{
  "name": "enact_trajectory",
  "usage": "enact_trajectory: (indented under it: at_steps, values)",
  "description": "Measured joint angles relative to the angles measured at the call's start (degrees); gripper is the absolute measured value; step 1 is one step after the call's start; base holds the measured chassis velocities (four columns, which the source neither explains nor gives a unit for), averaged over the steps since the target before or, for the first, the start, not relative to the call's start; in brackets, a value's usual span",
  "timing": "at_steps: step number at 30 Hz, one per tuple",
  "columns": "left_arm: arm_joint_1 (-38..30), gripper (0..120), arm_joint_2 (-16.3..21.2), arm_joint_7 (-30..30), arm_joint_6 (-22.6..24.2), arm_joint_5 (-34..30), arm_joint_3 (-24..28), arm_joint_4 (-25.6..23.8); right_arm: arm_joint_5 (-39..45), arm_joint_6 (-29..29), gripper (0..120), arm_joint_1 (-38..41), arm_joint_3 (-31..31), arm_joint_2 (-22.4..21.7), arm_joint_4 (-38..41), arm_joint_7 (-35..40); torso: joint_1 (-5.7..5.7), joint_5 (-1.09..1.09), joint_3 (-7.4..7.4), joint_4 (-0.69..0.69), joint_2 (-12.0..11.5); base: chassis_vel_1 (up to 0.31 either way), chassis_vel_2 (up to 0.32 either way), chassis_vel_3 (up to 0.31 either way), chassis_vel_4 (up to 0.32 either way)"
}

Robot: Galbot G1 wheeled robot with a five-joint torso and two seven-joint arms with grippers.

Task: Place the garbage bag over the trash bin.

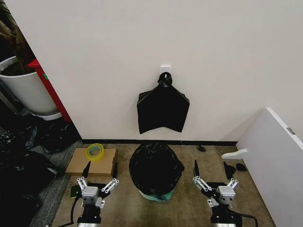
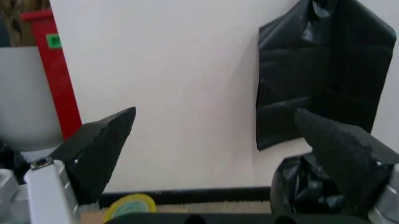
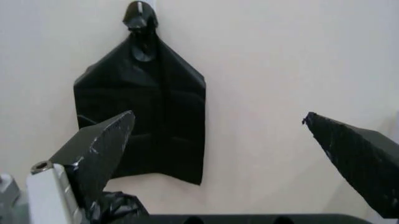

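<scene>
The bag (image 1: pixel 155 166) is glossy, crinkly black film, and it already covers the bin (image 1: pixel 156 194) at lower centre of the head view: the black plastic drapes over the rim and most of the way down the sides, leaving a strip of pale greenish-white showing at the base. The bag's top looks puffed and loosely dished over the mouth.

Both grippers sit low in the frame, apart from the bin. The left gripper (image 1: pixel 98 178) is at lower left, the right gripper (image 1: pixel 211 177) at lower right; each has its jaws spread wide with nothing between them.

The bin stands on a tan carpet (image 1: pixel 189 208), close to a plain cream wall (image 1: pixel 213 56) with a dark skirting strip. A flat black bundle (image 1: pixel 162 109) hangs knotted from a white hook (image 1: pixel 165 69) at frame centre. A cardboard box (image 1: pixel 92 162) with a yellow tape roll (image 1: pixel 94 152) on it lies left of the bin. At upper left stand a white pot (image 1: pixel 26 87) and a red panel (image 1: pixel 49 90); a white board (image 1: pixel 277 161) leans at the right edge.
</scene>
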Motion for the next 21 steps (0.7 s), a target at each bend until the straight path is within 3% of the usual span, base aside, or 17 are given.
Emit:
enact_trajectory:
  at_steps: [21]
  values:
    - [0.04, 100, 0.55, -0.98, 0.21, 2.55, 0.41, -1.22, -3.29, -2.09, 100, 1.91, -2.67, 2.16, -0.95, -0.06, 0.0, 0.0, 0.0, 0.0, -0.01, 0.0, 0.0, 0.0, 0.0]
